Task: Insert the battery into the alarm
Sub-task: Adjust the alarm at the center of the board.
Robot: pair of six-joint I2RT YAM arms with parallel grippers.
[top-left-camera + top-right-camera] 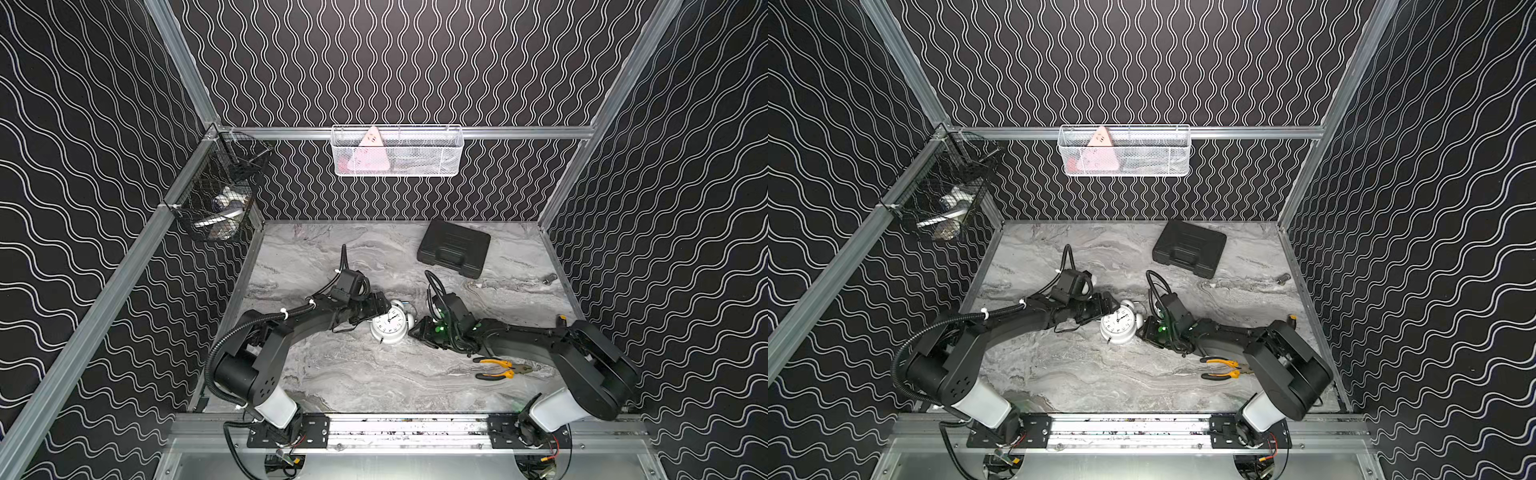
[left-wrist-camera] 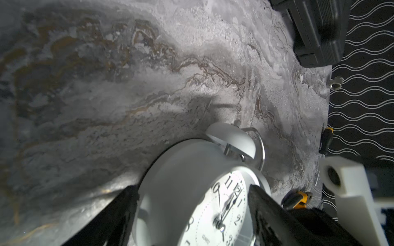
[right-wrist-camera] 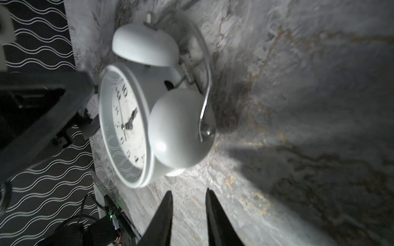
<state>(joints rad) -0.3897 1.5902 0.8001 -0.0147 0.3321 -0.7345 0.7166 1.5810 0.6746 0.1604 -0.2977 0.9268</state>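
The alarm (image 1: 390,326) (image 1: 1118,324), a white twin-bell clock, lies dial-up in the middle of the marble table. My left gripper (image 1: 384,309) (image 1: 1115,307) reaches it from the left. In the left wrist view its jaws straddle the alarm (image 2: 191,191), with one finger against the back rim and the other over the dial edge; the gripper (image 2: 193,187) is mostly open around the clock body. My right gripper (image 1: 415,330) (image 1: 1144,328) sits just right of the alarm (image 3: 136,119). Its fingers (image 3: 188,190) are slightly apart, with only bare table between them. The battery is hidden.
A black case (image 1: 454,248) (image 1: 1188,248) lies at the back right. Yellow-handled pliers (image 1: 498,369) (image 1: 1223,368) lie under my right arm. A small metal piece (image 1: 549,278) sits near the right wall. A white mesh basket (image 1: 397,151) and a black wire basket (image 1: 216,195) hang on the walls.
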